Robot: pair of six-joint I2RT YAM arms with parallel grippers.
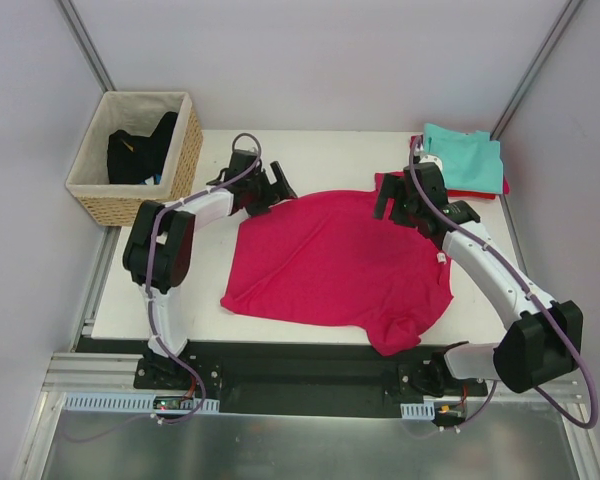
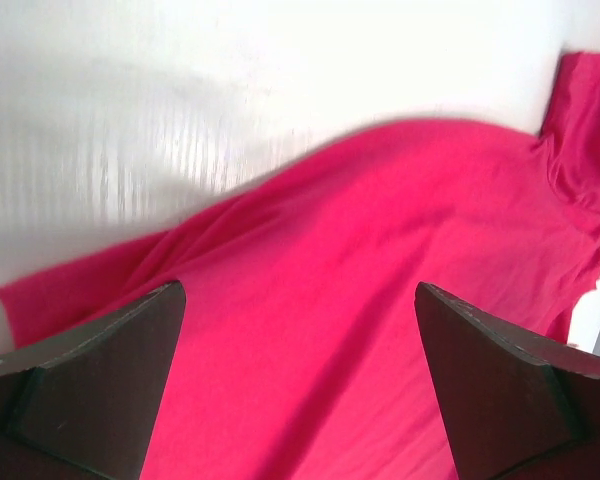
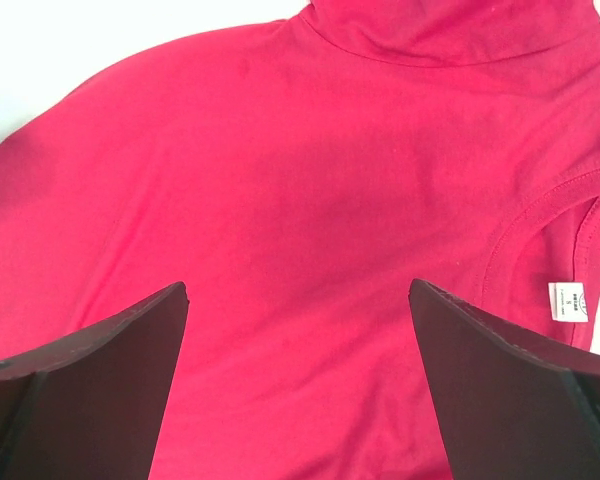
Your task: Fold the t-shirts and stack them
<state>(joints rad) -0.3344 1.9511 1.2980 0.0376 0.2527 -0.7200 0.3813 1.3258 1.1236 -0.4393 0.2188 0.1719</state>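
**Top external view**
- Item: magenta-pink t-shirt [image 1: 340, 270]. It is laid nearly flat across the middle of the table [image 1: 320, 150], with the neck end toward the right arm and one corner bunched at the near edge. It is judged to be spread this way so that a fold can be begun; no fold is made yet.
- Item: teal t-shirt [image 1: 465, 152]. It is folded and set on a red t-shirt [image 1: 485, 192] at the far right corner, and this is judged to be the stack in progress.
- Item: wicker basket [image 1: 185, 150]. It stands far left beside the table, with dark garments [image 1: 140, 150] inside.
- The left gripper [image 1: 277, 188] is poised at the spread shirt's far left corner. The right gripper [image 1: 392, 205] is poised at its far right part, near the stack.
- Both are set along the far edge, presumably so that the cloth can be taken at two points together.

**Left wrist view**
- Left gripper [image 2: 298, 295]: the jaws are spread wide and nothing is held between them.
- The magenta-pink t-shirt [image 2: 380, 260] lies below and ahead of the fingers, its far edge curving against bare table. A sleeve [image 2: 585, 140] is seen at upper right.
- The fingers are just above the cloth, not touching it.

**Right wrist view**
- Right gripper [image 3: 298, 292]: the jaws are spread wide and empty.
- The magenta-pink t-shirt [image 3: 280, 150] fills the field beneath and ahead of it.
- The collar [image 3: 525, 225] and white neck label [image 3: 568, 302] are seen at the view's right side.
- The fingertips are well above the fabric, not touching it.
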